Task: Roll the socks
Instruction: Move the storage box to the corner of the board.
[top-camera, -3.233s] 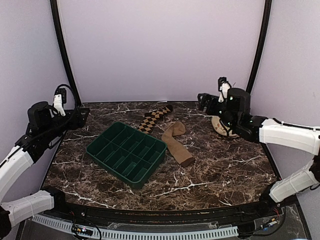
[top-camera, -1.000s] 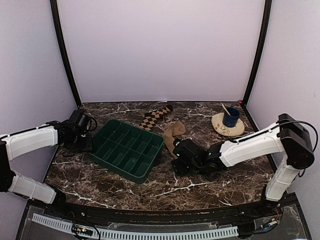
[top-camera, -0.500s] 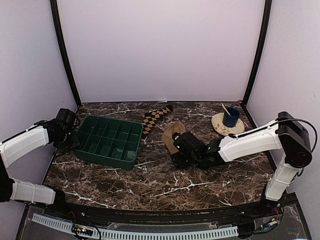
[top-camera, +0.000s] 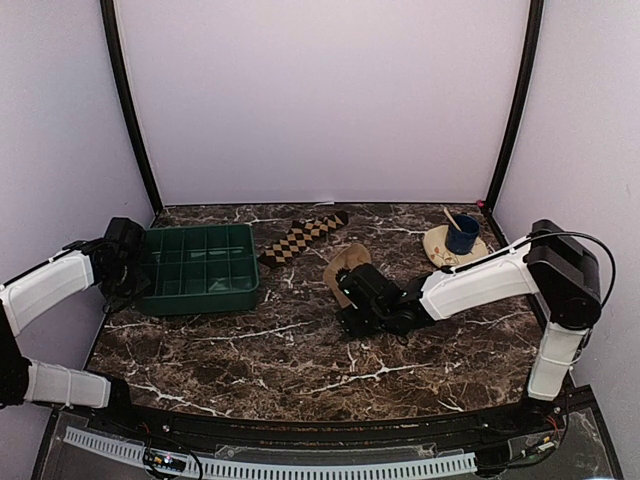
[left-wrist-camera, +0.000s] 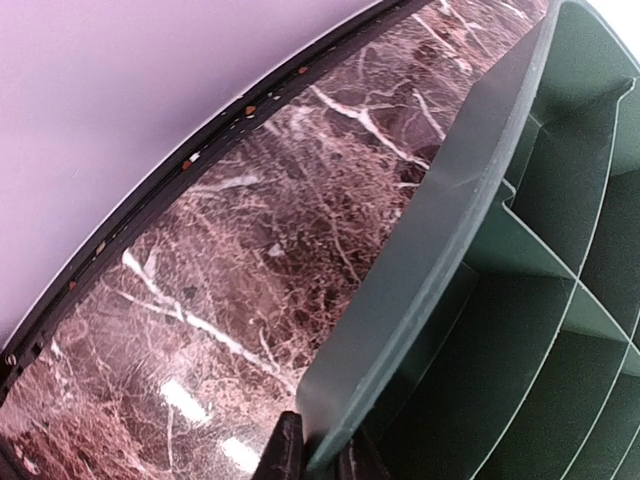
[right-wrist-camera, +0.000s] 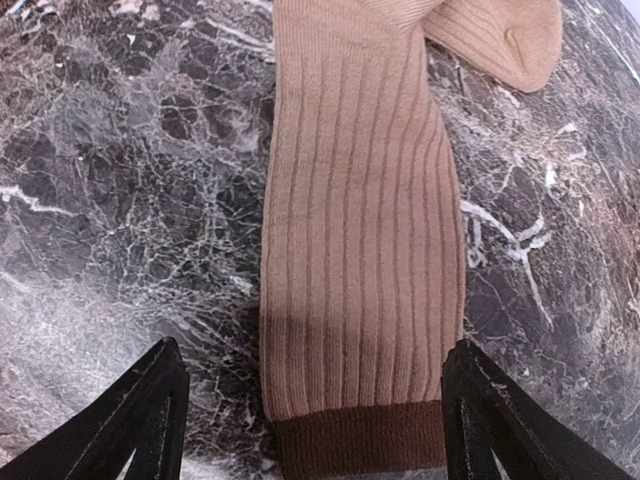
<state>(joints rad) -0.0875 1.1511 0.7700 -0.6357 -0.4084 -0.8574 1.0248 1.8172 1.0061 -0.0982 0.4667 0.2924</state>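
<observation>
On the worktop (top-camera: 250, 350), near its centre, your right end effector (right-wrist-camera: 312, 350) hangs wide open over the tan sock (right-wrist-camera: 360, 230), straddling its dark brown cuff (right-wrist-camera: 360, 440). Lower squarely, pinch the cuff band across its full width, then curl it evenly toward the toe. The checkered sock (top-camera: 300, 237) lies flat just behind. At far left, your left end effector (left-wrist-camera: 320, 458) is clamped narrow on the green tray (left-wrist-camera: 450, 220) wall.
</observation>
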